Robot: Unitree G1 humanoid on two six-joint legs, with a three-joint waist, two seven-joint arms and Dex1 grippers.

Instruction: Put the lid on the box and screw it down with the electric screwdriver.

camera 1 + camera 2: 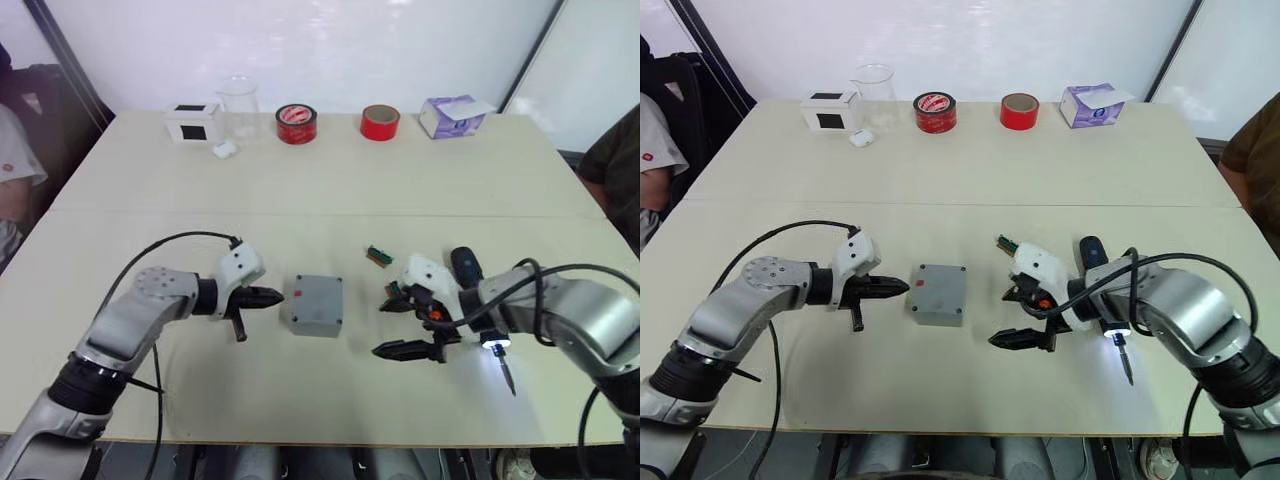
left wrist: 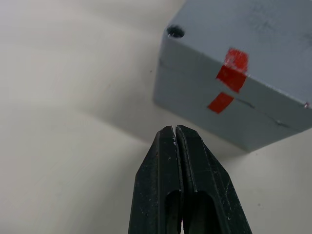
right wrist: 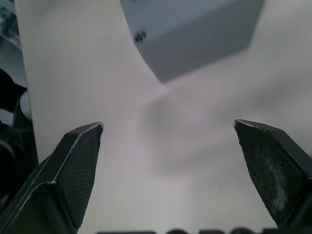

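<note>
Between the two hands sits the box [image 1: 317, 304], lid on.

Pale table [image 1: 400, 180] with box [image 1: 318, 305], electric screwdriver [image 1: 478, 305], tape rolls [image 1: 296, 123].

Your two head views look forward and down over the table [image 1: 330, 180], taking in both arms. Each wrist view sits close above the tabletop, facing the grey box [image 2: 243, 83] that the head views share.
</note>
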